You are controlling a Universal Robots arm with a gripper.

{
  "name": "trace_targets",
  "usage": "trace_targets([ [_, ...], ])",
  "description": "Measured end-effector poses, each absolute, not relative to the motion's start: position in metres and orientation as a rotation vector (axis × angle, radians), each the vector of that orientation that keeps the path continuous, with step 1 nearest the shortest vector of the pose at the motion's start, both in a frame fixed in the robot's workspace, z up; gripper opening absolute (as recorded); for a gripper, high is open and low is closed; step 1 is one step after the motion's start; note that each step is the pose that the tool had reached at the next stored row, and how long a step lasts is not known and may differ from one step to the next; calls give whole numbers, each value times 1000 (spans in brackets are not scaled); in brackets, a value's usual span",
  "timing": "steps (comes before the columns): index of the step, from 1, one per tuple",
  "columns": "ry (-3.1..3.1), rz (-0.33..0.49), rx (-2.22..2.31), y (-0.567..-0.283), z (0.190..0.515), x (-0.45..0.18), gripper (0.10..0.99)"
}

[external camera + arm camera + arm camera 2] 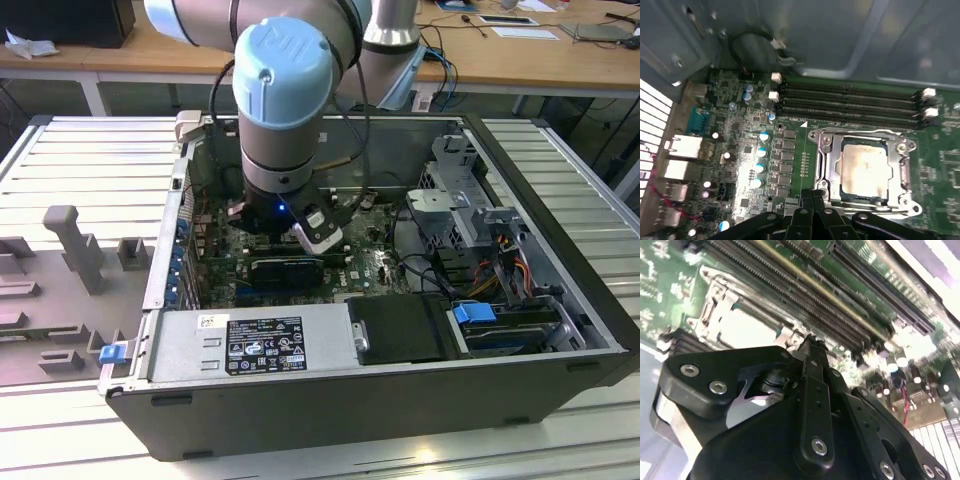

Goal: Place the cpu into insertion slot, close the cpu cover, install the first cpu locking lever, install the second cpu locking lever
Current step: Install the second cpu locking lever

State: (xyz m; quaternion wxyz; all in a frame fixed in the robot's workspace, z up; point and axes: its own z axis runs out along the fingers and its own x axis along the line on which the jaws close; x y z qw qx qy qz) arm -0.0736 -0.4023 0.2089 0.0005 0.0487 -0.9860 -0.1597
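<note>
Open computer case (560,330) on a slatted table (90,150), with the arm (285,100) reaching down over the green motherboard (370,268). In the exterior view the arm's wrist hides the socket area. In the first wrist view the cpu (863,165) lies seated in the insertion slot (827,172), framed by the cpu cover (900,160), which lies flat around it; the near edge of the slot is mostly in view just beyond the gripper (812,196). The fingers (805,197) appear pressed together, holding nothing, their tips just beside the slot's rim, apart from the cpu. Four memory slots (850,102) run just beyond the slot. In the second wrist view the gripper's body conceals much of the socket.
</note>
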Motion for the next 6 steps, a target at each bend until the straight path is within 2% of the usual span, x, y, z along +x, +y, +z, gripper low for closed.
trace_targets([
  [6,-3096,-504,153,-402,228,-74,106],
])
